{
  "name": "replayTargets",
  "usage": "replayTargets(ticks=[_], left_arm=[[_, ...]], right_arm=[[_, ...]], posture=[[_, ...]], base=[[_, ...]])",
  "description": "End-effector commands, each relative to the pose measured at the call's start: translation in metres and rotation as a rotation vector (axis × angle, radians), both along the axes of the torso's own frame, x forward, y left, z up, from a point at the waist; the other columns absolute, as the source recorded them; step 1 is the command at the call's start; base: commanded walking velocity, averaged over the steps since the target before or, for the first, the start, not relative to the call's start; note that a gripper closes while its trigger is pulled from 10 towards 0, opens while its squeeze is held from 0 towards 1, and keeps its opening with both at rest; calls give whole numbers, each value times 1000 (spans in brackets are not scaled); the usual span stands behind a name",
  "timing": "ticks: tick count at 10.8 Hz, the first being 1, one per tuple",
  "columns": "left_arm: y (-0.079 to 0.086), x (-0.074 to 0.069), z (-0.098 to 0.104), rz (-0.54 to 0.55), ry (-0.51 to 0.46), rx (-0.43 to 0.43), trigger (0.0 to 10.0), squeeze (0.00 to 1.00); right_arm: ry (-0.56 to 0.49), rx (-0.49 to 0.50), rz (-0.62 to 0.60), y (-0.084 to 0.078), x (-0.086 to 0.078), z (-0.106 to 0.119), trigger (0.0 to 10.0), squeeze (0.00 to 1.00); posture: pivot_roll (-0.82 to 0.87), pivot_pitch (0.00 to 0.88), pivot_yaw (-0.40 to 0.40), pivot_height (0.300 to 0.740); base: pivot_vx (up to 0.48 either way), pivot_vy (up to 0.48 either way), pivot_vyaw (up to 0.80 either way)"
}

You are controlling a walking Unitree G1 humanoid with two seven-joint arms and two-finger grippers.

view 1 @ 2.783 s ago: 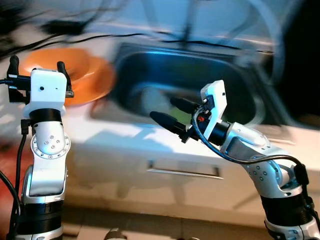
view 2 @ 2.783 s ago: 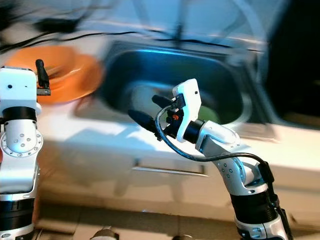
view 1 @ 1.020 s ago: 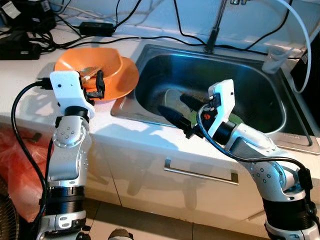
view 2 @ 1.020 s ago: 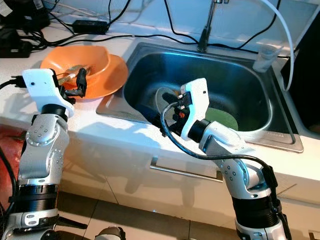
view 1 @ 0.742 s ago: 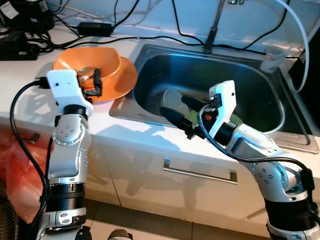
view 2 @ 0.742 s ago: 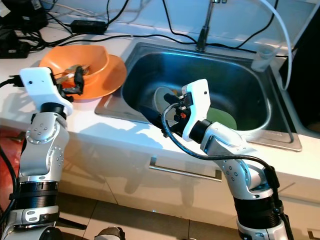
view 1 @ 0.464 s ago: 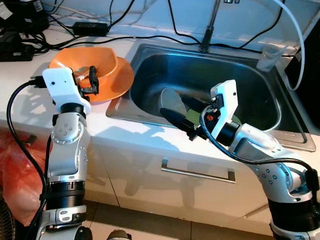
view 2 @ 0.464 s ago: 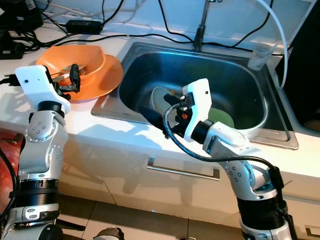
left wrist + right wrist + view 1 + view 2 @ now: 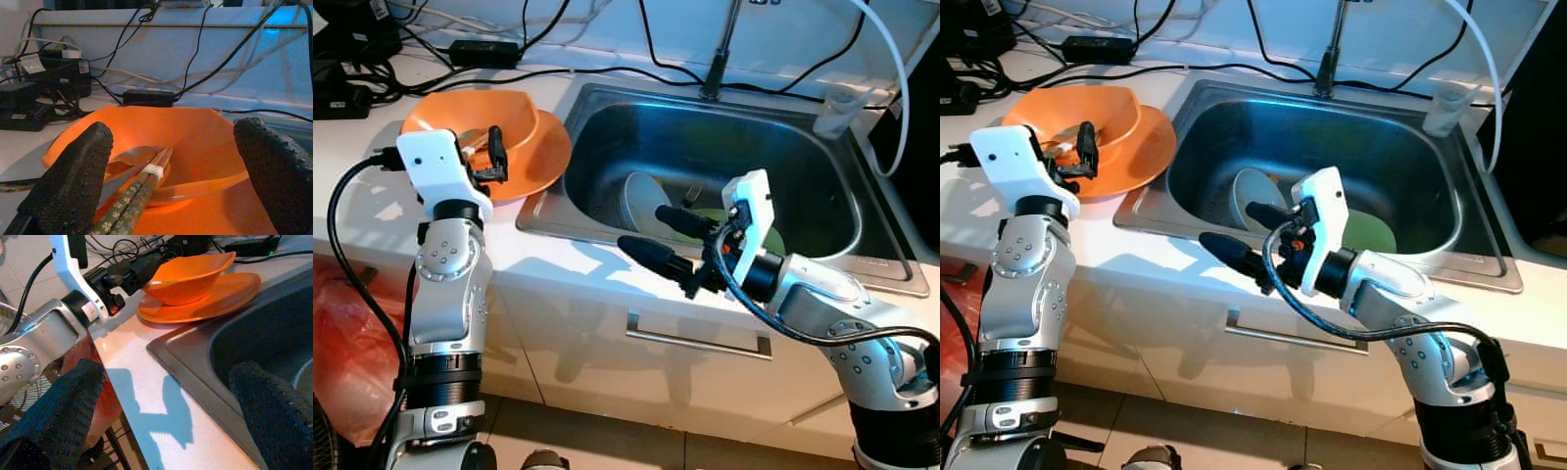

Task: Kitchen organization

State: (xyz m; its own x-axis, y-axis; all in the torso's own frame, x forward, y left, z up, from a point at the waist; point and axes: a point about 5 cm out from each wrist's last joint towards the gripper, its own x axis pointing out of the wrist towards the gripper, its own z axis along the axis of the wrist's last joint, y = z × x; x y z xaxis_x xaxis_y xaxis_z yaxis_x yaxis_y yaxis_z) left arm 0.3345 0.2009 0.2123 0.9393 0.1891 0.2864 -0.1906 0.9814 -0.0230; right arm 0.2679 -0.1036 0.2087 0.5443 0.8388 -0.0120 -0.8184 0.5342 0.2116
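Two grippers show from the head camera: the left gripper (image 9: 481,155) hovers, fingers apart, over the orange plastic bowl (image 9: 514,113) on its orange plate (image 9: 1141,147) on the white bench (image 9: 558,257); the right gripper (image 9: 668,238), fingers spread, hangs at the steel sink (image 9: 783,137) front rim. Left wrist view: green patterned chopsticks (image 9: 139,188) and a spoon (image 9: 129,157) lie in the bowl. Right wrist view: fingers (image 9: 58,406) spread above bench and sink edge.

Silver jointed arms, white wrist housings, black cables, black textured jaws.
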Motion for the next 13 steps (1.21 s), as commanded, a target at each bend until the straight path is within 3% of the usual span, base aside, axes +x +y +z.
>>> replayTargets(ticks=[1, 2, 7, 13], left_arm=[[-2, 2, -1, 0, 5, -7, 10000, 0], [-2, 3, -1, -7, -1, -14, 353, 0], [-1, 3, 0, -2, -11, -10, 0, 0], [1, 1, 12, 25, -66, 60, 0, 0]], right_arm=[[-3, -5, 23, -1, -3, 2, 10000, 0], [-1, -7, 25, -1, -4, 3, 10000, 0], [1, -9, 20, -1, -4, 1, 10000, 0], [0, -12, 10, -1, -4, -1, 10000, 0]], posture=[[42, 112, -56, 740], [42, 113, -55, 740], [44, 106, -52, 740], [47, 95, -47, 740]], base=[[0, 0, 0], [0, 0, 0], [0, 0, 0], [0, 0, 0]])
